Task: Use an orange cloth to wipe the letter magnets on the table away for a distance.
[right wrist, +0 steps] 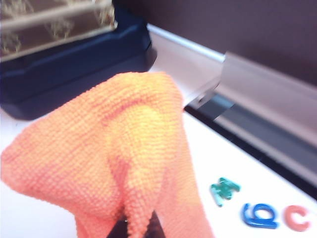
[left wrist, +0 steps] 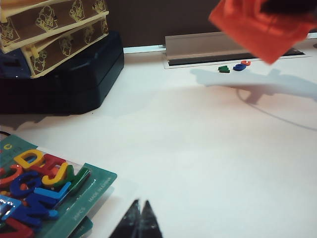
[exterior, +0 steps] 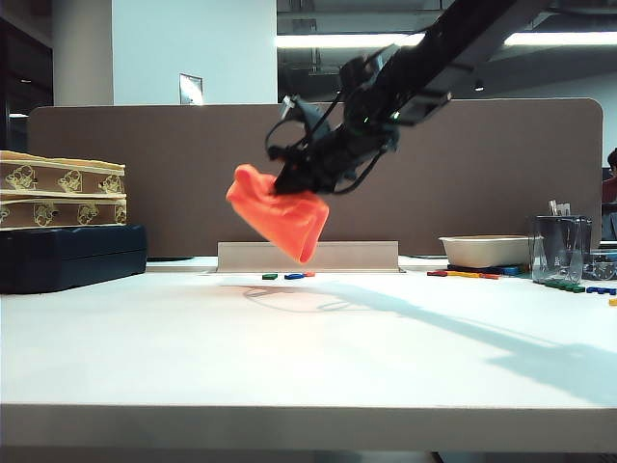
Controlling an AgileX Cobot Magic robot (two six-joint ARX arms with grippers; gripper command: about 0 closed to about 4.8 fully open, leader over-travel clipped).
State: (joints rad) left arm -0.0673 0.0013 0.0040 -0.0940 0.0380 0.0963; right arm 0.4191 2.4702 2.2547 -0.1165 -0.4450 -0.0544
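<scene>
Orange and soft, the orange cloth (exterior: 280, 217) hangs in the air from your right pincer (exterior: 281, 181), which is pinched tight on its top edge. You can see the same grip up close, with the dark tips poking out under the cloth (right wrist: 133, 229).

Take the grey rail (exterior: 308, 256) at the back of the desk (exterior: 289, 357) as your mark. The letter magnets (exterior: 289, 275) lie just in front of that rail: a green one, a blue one and a red one in a short row running along the rail. They sit right below the hanging cloth, a little toward the rail. So your next move probably needs the cloth to go down, then sweep across the row.

Your right arm reaches in from high up on the right, sloping down to the cloth. It is the nearer arm by far.

Your left pincer (left wrist: 139, 218) is closed and holds nothing. It hovers above the desk, well away from the rail, near a green pack of letters (left wrist: 44, 186).
</scene>
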